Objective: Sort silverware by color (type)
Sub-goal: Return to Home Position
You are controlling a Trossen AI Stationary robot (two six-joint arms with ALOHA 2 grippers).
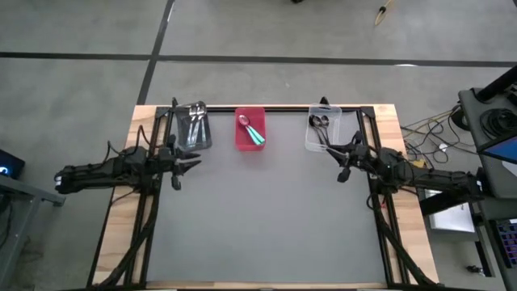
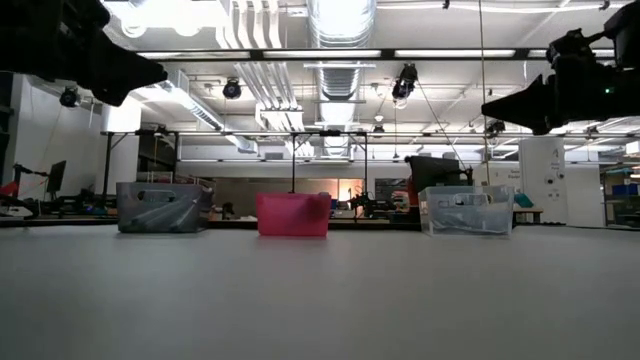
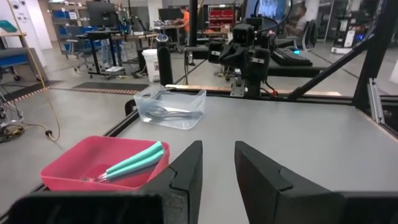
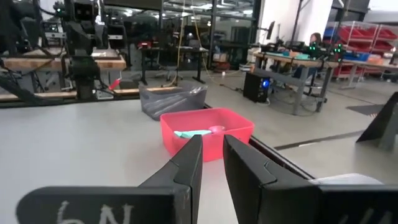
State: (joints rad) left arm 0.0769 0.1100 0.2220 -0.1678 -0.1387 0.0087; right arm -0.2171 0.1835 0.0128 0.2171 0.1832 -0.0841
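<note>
— What do we have on the surface?

— We see a grey mat point(image 1: 266, 226) over a wooden tabletop point(image 1: 119, 234). Three bins stand in a row along its far edge. The teal-handled spoons point(image 1: 256, 135) lie in the red bin point(image 2: 292, 215) in the middle. Silvery spoons point(image 1: 196, 111) are in the grey bin point(image 2: 160, 208), and dark spoons point(image 1: 319, 125) are in the clear bin point(image 2: 466, 212).

— And the arms?

— We find the left gripper point(image 3: 217, 146) raised above the mat near the grey bin, its fingers a narrow gap apart and holding nothing. The right gripper point(image 4: 212, 140) hangs near the clear bin, likewise slightly parted and empty.

— The room?

— We note a concrete floor point(image 1: 81, 81) and cables point(image 1: 424, 133) beside the table. Ducts point(image 2: 340, 25) and strip lights point(image 2: 440, 53) run overhead. Among the distant benches is a person point(image 3: 186, 15) in an orange top.
</note>
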